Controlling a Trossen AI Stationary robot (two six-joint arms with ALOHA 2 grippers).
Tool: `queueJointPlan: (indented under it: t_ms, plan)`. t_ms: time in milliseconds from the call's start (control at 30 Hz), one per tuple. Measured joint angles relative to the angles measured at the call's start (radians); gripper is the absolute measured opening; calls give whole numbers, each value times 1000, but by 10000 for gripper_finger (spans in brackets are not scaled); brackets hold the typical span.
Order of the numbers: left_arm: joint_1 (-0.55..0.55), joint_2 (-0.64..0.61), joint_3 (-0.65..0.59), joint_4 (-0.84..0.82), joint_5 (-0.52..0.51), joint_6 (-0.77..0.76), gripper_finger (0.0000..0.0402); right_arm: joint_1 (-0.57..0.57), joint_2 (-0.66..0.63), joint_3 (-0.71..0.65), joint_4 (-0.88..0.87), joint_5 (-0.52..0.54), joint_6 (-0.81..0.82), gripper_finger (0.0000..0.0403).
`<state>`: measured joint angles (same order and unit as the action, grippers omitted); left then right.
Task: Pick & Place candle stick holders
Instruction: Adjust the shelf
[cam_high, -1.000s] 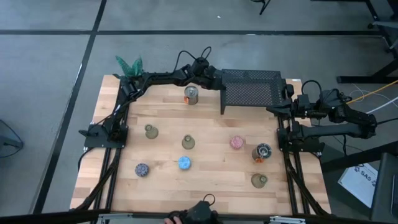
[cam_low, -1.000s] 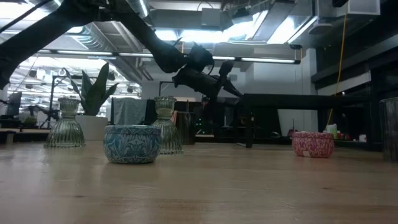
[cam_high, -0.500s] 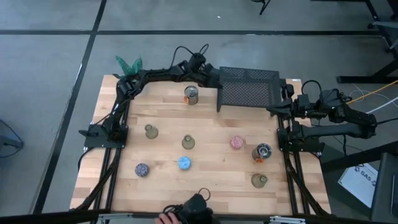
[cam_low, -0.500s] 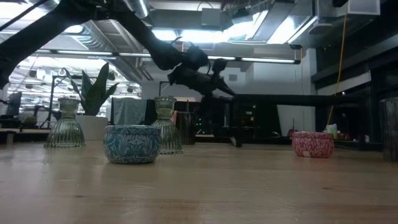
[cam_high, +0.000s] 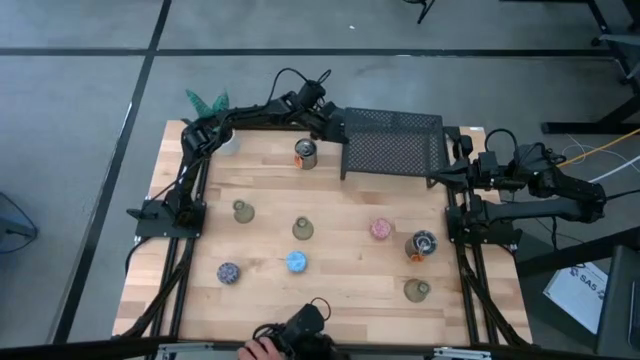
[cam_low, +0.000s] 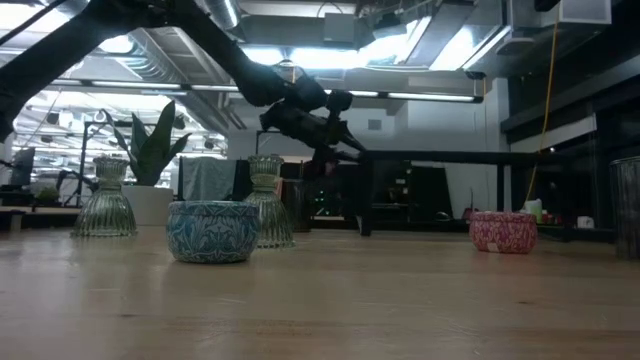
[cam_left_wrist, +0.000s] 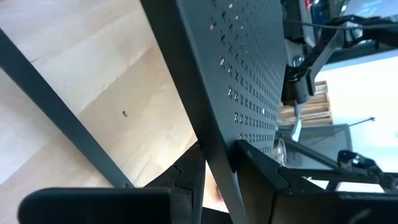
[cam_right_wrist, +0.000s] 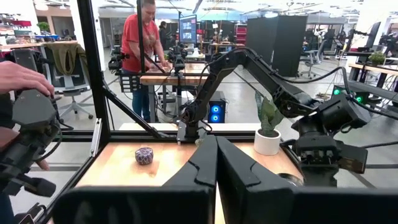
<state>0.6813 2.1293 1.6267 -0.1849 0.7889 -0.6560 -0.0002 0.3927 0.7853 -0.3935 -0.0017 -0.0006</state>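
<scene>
My left gripper (cam_high: 335, 124) is at the table's far side, shut on the left end of the black mesh rack (cam_high: 393, 142), which also shows in the low view (cam_low: 450, 158). Candle stick holders stand loose on their bases on the table. A silvery one with orange (cam_high: 306, 152) is just left of the rack. Olive glass ones (cam_high: 242, 211) (cam_high: 303, 228) (cam_high: 416, 290), a pink one (cam_high: 380, 229), a blue one (cam_high: 297, 262), a purple-speckled one (cam_high: 228, 272) and a dark silvery one (cam_high: 423, 243) stand nearer. My right gripper (cam_right_wrist: 216, 163) is shut and empty at the table's right edge. My left gripper pinches the rack's top rim at its left end (cam_left_wrist: 214, 155) between its two fingers, one finger (cam_left_wrist: 186, 180) on each side of the mesh panel. The fingers come from the table's left, slanting down. Whether the rack's feet are on the table, I cannot tell.
A white potted green plant (cam_high: 210, 105) stands at the far left corner. A person's hand (cam_high: 262, 350) holds a dark device at the table's near edge. People show in the room beyond. Bare wood (cam_high: 330, 290) lies between the holders.
My left gripper has gone toward the table's left edge, now shut on the rack. The whole rack has moved left with it, closer to the silvery holder. The hand at the near edge has shifted left.
</scene>
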Motion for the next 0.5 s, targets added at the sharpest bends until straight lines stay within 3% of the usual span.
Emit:
queueJointPlan:
  t_ms: [500]
  plan:
    - [-19, -31, 0, -133, 15, 40, 69, 0, 0, 0, 0, 0, 0, 7]
